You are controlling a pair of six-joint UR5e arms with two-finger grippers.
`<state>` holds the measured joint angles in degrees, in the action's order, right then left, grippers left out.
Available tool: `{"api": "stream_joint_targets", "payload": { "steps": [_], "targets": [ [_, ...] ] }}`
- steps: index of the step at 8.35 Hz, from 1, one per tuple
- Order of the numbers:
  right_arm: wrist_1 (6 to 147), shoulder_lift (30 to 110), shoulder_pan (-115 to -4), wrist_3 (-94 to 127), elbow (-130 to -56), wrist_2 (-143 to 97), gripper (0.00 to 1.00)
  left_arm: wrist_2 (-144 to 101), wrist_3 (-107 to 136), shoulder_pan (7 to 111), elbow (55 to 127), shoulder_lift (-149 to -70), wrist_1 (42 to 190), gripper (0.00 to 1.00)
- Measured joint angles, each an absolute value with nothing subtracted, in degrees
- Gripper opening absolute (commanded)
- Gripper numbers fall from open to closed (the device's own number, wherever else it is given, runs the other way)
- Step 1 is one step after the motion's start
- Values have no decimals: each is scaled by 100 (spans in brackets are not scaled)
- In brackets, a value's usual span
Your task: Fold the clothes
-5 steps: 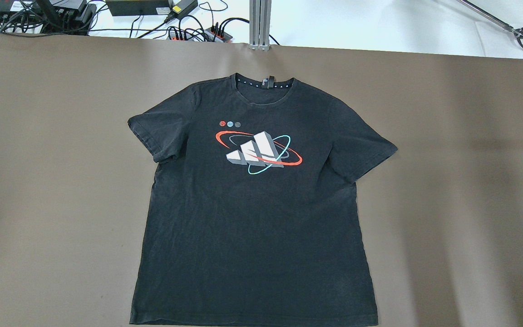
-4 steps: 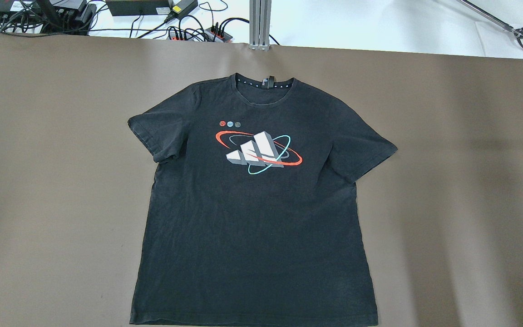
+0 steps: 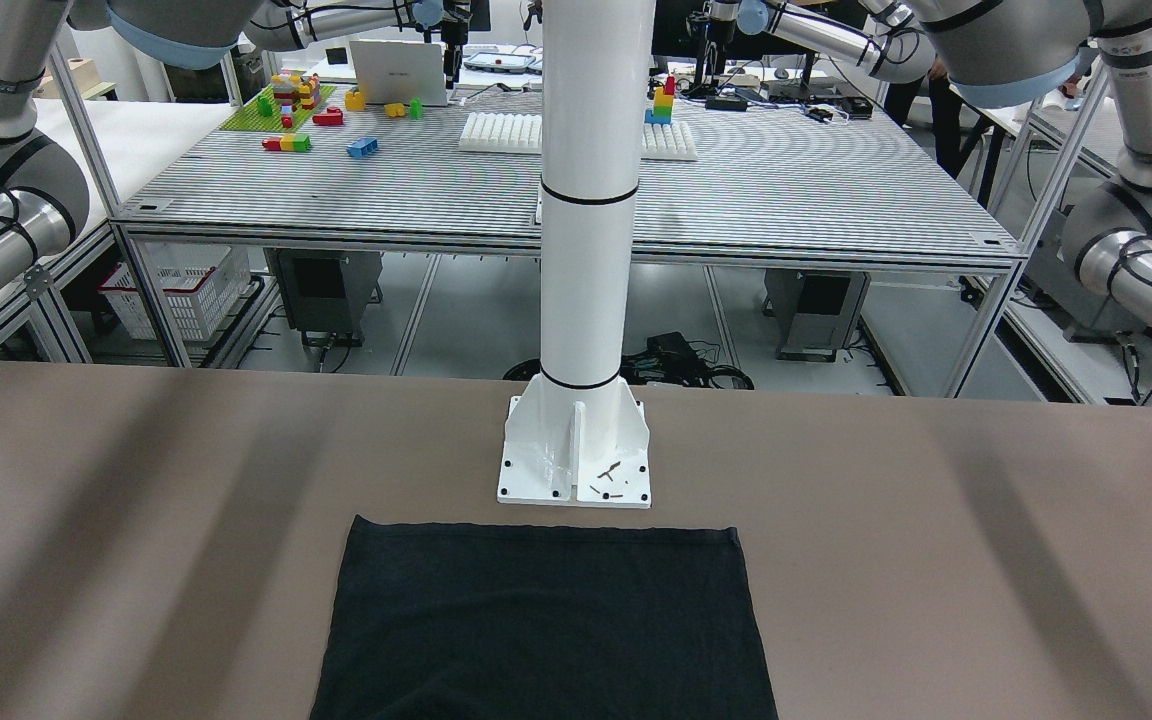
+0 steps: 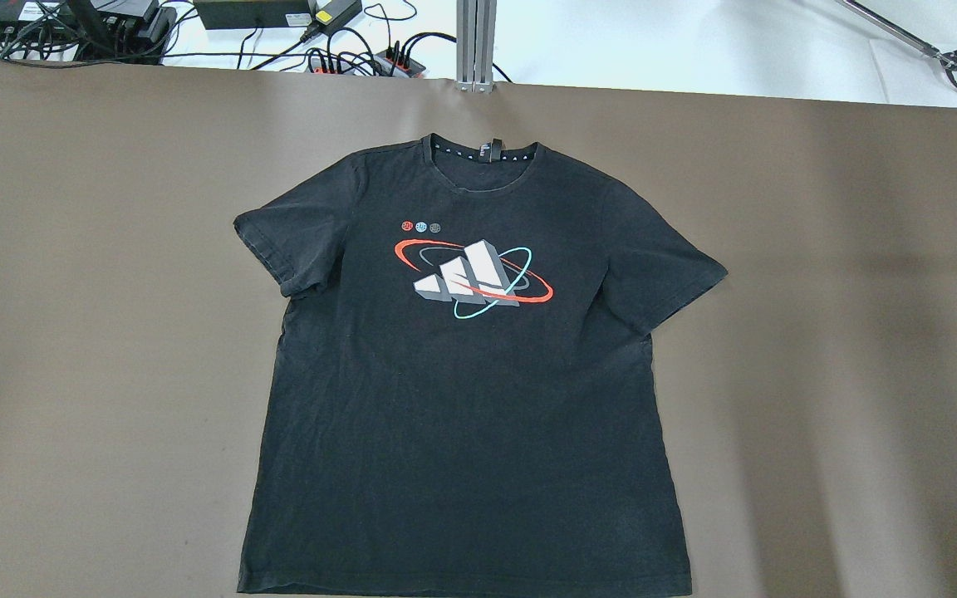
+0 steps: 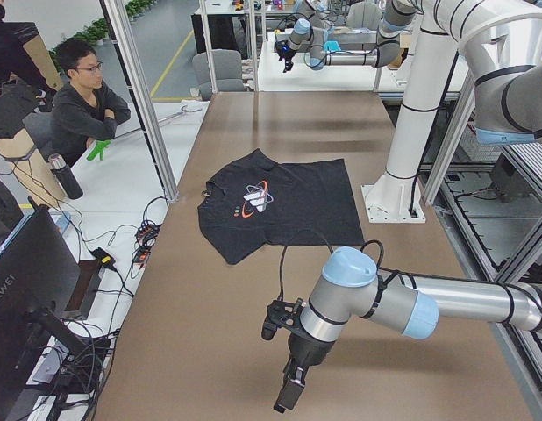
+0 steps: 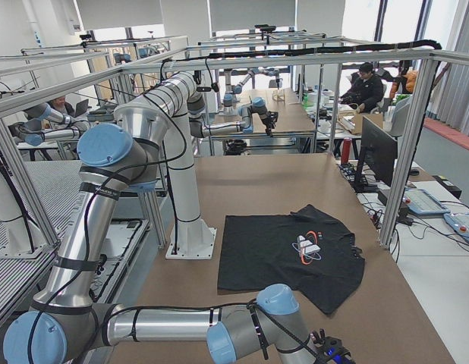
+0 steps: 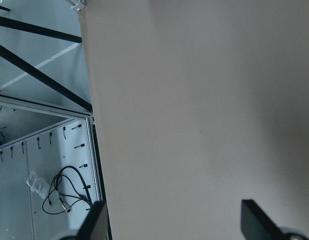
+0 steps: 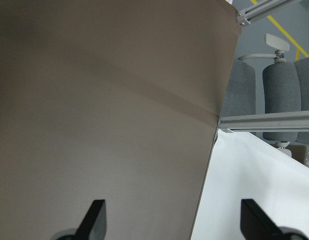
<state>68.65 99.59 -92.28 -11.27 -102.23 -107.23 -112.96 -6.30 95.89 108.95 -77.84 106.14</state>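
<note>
A black T-shirt (image 4: pixel 462 374) with a red, white and teal logo (image 4: pixel 474 274) lies flat and face up on the brown table (image 4: pixel 819 332), collar at the far edge. It also shows in the front view (image 3: pixel 541 620), the left view (image 5: pixel 280 206) and the right view (image 6: pixel 288 254). My left gripper (image 7: pixel 177 220) is open and empty over bare table near the table's left end, away from the shirt (image 5: pixel 288 386). My right gripper (image 8: pixel 174 220) is open and empty over bare table near the right end (image 6: pixel 329 353).
The white robot pedestal (image 3: pixel 581 300) stands just behind the shirt's hem. Cables and power strips (image 4: pixel 345 50) lie beyond the far edge. A seated person (image 5: pixel 82 101) is off the table's far side. A metal post (image 4: pixel 476 41) stands by the collar.
</note>
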Motion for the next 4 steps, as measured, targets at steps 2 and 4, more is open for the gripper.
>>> {"api": "stream_joint_targets", "payload": {
  "steps": [2,4],
  "targets": [
    [6880,9949,-9214,-1046,-10189,-11010,94,-11436,-661,9592,10907,-7691,10719,94],
    [6888,9923,-9180,-831,-10105,-12088,94,-11850,-555,9589,10875,-7647,10768,94]
  ]
}}
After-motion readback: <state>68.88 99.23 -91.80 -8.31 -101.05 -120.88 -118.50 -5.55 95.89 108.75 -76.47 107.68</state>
